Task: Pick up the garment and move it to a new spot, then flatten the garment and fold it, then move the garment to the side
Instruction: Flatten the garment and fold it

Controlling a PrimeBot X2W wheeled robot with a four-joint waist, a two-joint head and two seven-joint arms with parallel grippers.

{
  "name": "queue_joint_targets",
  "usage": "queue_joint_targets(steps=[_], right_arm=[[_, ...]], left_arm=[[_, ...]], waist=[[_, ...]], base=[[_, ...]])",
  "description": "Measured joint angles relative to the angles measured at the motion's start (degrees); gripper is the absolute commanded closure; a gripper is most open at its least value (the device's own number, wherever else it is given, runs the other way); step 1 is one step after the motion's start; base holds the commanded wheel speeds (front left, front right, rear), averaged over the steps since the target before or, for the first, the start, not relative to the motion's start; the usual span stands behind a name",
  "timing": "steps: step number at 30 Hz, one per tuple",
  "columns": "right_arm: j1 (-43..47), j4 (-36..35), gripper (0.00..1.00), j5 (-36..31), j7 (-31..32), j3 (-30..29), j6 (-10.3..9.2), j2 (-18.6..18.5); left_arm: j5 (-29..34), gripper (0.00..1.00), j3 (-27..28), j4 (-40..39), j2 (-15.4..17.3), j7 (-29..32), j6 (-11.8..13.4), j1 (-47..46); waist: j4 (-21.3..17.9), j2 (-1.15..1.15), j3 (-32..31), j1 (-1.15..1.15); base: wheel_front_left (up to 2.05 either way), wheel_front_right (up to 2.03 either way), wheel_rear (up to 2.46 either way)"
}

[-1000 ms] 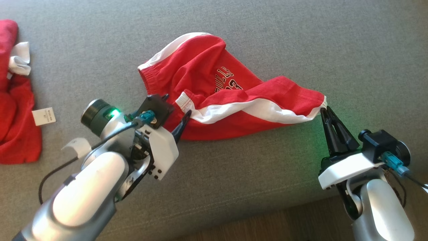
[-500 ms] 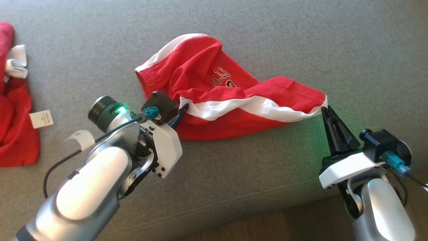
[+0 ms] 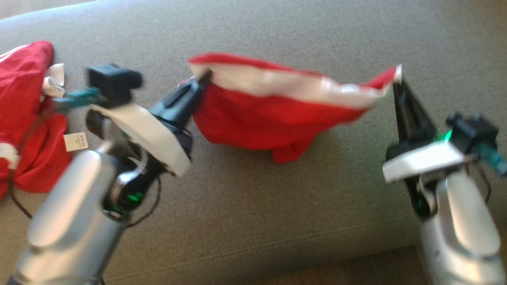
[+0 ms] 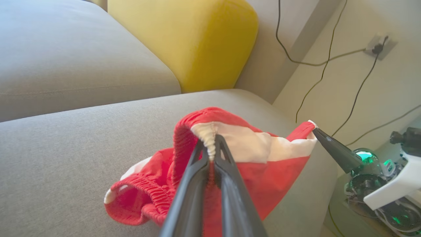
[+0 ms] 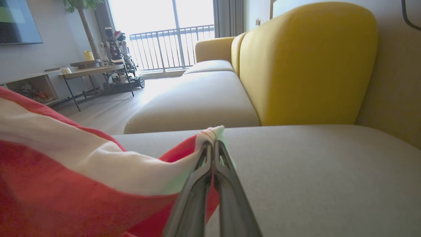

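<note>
Red shorts (image 3: 257, 114), flat on the grey sofa (image 3: 277, 206) a second ago, now hang over it between the left end effector (image 3: 205, 76), newly clamped on the waistband, and the right end effector (image 3: 397, 81), pinched shut on a hem, so relocation can start.

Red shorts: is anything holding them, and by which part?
Both grippers hold the red shorts: the left gripper pinches the elastic waistband, the right gripper a white-striped corner at the other end.

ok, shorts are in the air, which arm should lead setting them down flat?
Left, likely: the left gripper clamps the shorts at the waistband, where the bulk hangs; the right gripper pinches just a leg-hem corner.
</note>
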Motion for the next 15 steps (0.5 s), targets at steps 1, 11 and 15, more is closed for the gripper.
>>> queue_joint_targets(steps=[1, 11, 15], right_arm=[[-1.8, 0.1, 1.00, 0.1, 0.0, 0.2, 0.00, 0.0], [-25.0, 2.1, 1.00, 1.5, 4.2, 1.4, 0.00, -1.3], [-39.1, 7.2, 1.00, 2.5, 5.5, 2.9, 0.01, -2.1]], left_arm=[[-1.8, 1.00, 1.3, 0.0, 0.0, -0.2, -0.3, 0.0], [-4.4, 1.00, 8.1, 5.7, 0.1, -6.3, -4.3, -17.4], [0.0, 1.00, 8.0, 14.1, 0.2, -10.9, -5.0, -31.2]], waist=[[0.1, 0.00, -0.3, 0.00], [0.7, 0.00, 2.2, 0.00], [0.7, 0.00, 5.1, 0.00]], base=[[0.00, 0.00, 0.00], [0.00, 0.00, 0.00], [0.00, 0.00, 0.00]])
